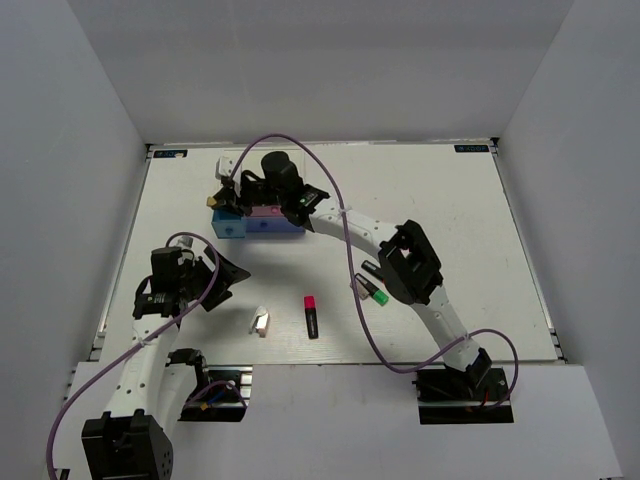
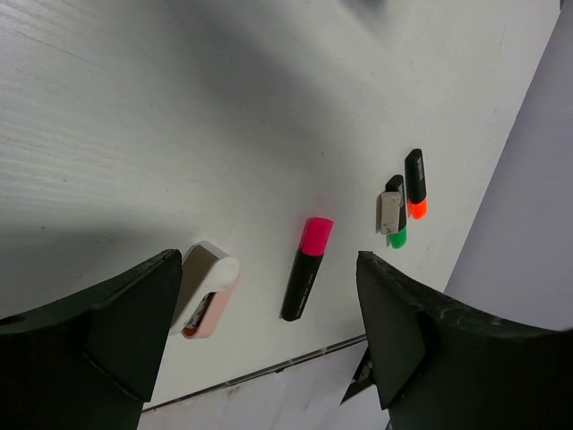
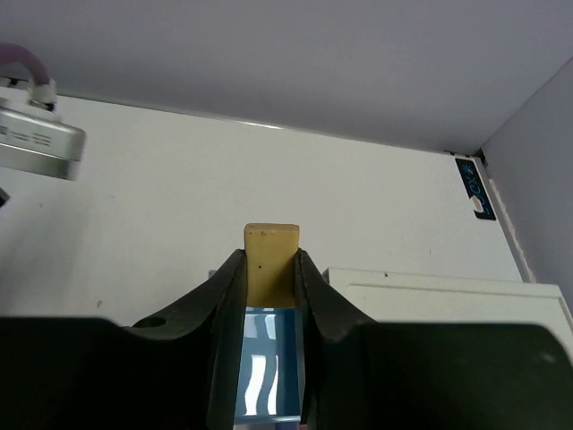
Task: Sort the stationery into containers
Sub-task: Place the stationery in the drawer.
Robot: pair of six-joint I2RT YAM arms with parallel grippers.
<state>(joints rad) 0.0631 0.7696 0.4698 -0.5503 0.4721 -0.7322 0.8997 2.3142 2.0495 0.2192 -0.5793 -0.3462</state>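
Observation:
My right gripper (image 1: pixel 222 197) is shut on the tiny tan block (image 3: pixel 272 258) and holds it over an open light blue drawer (image 3: pixel 269 363) of the white-topped box (image 3: pixel 439 288). From the top view the box (image 1: pixel 262 216) stands at the table's far left, with light blue (image 1: pixel 232 227), pink (image 1: pixel 265 212) and dark blue (image 1: pixel 287 229) parts. My left gripper (image 1: pixel 218 275) is open and empty above the table. Beyond it lie the white clip-like piece (image 2: pixel 204 287), the pink-red highlighter (image 2: pixel 306 267), the green highlighter (image 2: pixel 397 224) and the orange highlighter (image 2: pixel 414 184).
A small white-grey piece (image 2: pixel 389 211) lies against the green highlighter. A silver-white object (image 3: pixel 36 143) at the left edge of the right wrist view is part of my left arm. The right arm (image 1: pixel 400 265) arches over the green and orange highlighters. White walls enclose the table.

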